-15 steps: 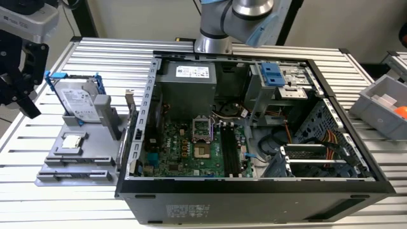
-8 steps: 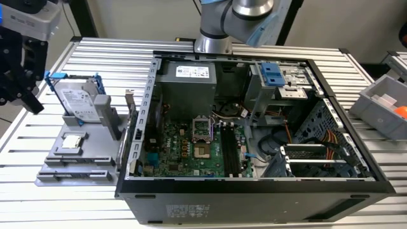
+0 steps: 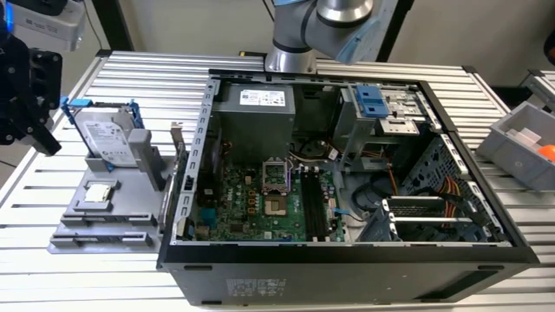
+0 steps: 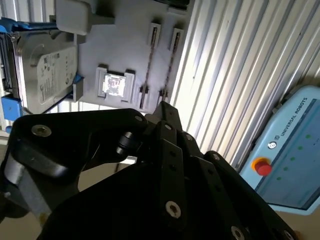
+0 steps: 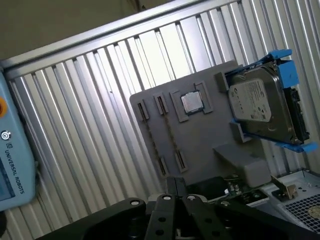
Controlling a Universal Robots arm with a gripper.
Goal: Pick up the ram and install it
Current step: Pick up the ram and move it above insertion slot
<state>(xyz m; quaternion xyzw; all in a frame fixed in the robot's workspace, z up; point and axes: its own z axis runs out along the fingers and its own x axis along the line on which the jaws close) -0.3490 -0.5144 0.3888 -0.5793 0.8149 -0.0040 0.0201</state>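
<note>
- Near grey slotted holder plate (image 5: 200,145): black gripper (image 5: 176,186) hangs w/ jaws closed, nothing held.
- Long thin dark ram (image 5: 171,134) seems edge-up in plate's slot.
- Risk: descending w/ jaws closed could knock ram askew.

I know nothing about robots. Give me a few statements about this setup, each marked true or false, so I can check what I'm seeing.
1. The hard drive in its blue frame stands on the gray holder, outside the computer case. True.
2. The computer case is closed up. False: its side is open and the motherboard shows.
3. The processor chip lies in a square recess of the gray holder. True.
4. The gripper is reaching into the computer case. False: it is outside the case, near the gray holder.
</note>
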